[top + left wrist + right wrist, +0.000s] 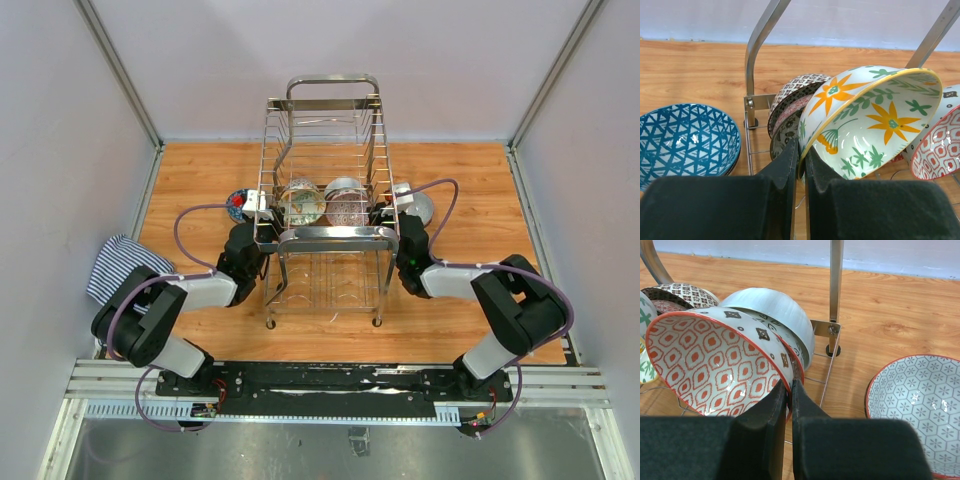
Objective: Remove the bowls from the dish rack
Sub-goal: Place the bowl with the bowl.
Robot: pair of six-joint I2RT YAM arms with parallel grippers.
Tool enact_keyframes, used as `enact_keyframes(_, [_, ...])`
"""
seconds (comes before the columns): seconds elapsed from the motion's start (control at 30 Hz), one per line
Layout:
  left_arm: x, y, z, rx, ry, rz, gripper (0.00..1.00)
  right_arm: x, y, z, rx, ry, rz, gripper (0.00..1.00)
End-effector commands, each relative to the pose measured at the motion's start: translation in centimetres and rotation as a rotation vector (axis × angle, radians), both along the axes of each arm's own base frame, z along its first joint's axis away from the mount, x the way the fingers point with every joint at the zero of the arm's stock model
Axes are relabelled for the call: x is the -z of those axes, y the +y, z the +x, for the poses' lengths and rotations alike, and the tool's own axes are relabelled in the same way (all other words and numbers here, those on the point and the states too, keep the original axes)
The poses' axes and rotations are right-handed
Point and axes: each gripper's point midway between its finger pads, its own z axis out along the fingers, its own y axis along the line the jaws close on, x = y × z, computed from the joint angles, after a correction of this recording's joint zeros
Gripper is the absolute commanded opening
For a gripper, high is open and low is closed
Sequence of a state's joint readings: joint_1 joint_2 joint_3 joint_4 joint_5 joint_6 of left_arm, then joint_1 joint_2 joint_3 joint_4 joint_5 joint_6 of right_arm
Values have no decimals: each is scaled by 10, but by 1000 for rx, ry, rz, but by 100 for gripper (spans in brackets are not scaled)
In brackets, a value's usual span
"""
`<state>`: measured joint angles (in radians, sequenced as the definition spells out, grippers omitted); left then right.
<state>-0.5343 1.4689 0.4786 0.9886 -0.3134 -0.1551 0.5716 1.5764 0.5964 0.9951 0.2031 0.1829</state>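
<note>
The chrome dish rack stands mid-table with several bowls leaning in its near half. My left gripper is shut on the yellow rim of a floral bowl with orange flowers and green leaves; from above that gripper is at the rack's left side. My right gripper is shut on the red rim of a red-diamond bowl, at the rack's right side. Brown-patterned bowls and a blue-grey bowl lean behind the held ones.
A blue triangle-patterned bowl lies on the table left of the rack. A red-rimmed hexagon-patterned bowl lies to its right. Rack posts rise beside each gripper. A striped cloth hangs off the table's left edge.
</note>
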Motion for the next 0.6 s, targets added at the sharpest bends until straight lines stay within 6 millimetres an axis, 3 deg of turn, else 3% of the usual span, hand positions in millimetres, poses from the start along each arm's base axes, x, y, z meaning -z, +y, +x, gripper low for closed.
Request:
enact_keyframes(0.0, [-41,-3,1,1,-108,-76,0,-45,9,0,-13,-100,77,1])
enact_keyframes(0.57, [-43,-4,-1,8,-95,-79,0,-47,10,-3,-26,-79,67,1])
